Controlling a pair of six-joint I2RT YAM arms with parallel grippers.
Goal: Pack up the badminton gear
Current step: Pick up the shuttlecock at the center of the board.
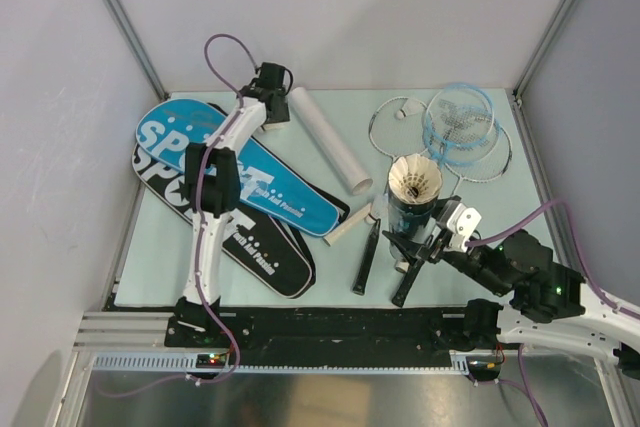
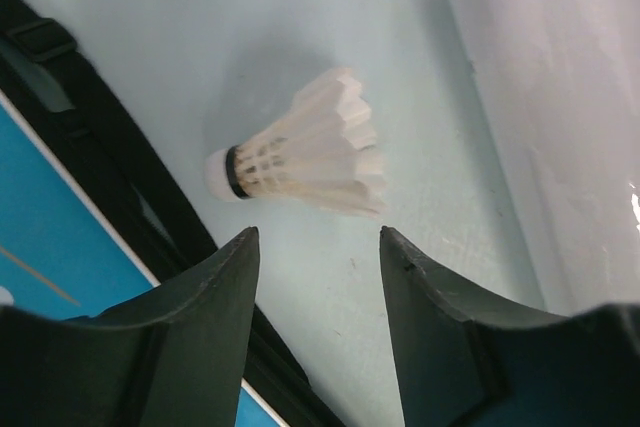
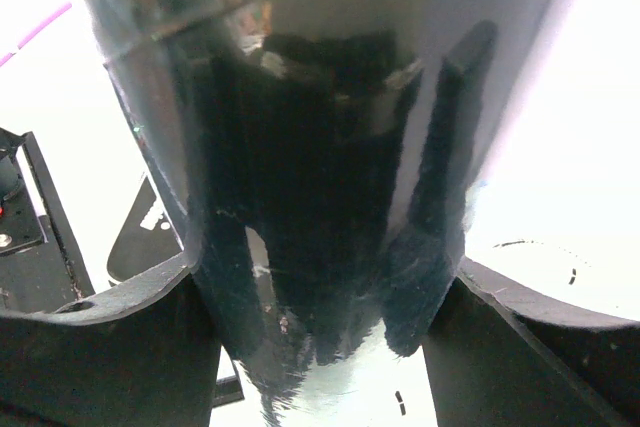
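My left gripper (image 1: 268, 82) (image 2: 317, 237) is open, reaching to the far side of the table. It hovers just above a white feather shuttlecock (image 2: 300, 157) that lies on its side between the bags and the white tube (image 1: 327, 139) (image 2: 560, 117). My right gripper (image 1: 425, 244) (image 3: 325, 282) is shut on an upright black tube (image 1: 412, 212) (image 3: 320, 147), whose open top shows a shuttlecock (image 1: 415, 182). The blue SPORT bag (image 1: 230, 167) (image 2: 50, 257) lies over the black SPORT bag (image 1: 250, 242).
Thin-framed rackets (image 1: 455, 127) lie at the back right, with their handles (image 1: 366, 257) running towards the near edge beside the black tube. A small white piece (image 1: 401, 113) lies inside one racket head. Walls close in the table on the left, back and right.
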